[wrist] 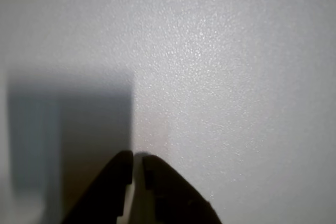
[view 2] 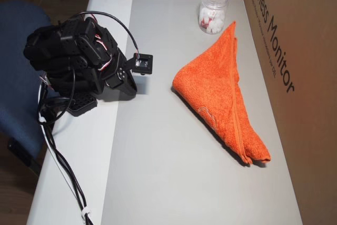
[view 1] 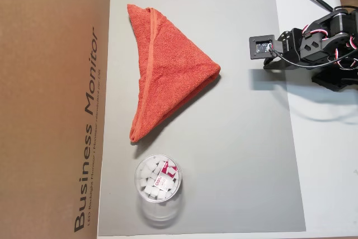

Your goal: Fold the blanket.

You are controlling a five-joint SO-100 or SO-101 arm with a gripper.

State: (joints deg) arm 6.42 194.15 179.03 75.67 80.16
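Observation:
The orange-red blanket (view 1: 168,68) lies on the grey mat (view 1: 240,155) folded into a triangle, its long hemmed edge toward the cardboard box. In the other overhead view the blanket (view 2: 221,88) shows the same triangle, one point near the tub. My arm (view 1: 319,46) is drawn back at the mat's edge, well apart from the cloth. In the wrist view my gripper (wrist: 136,157) points at bare mat, its two dark fingers nearly touching with nothing between them.
A clear plastic tub (view 1: 158,186) of small white pieces stands just past one tip of the blanket, also seen as the tub (view 2: 213,9). A large cardboard box (view 1: 50,104) borders the mat. Cables (view 2: 63,172) trail from the arm's base (view 2: 79,104).

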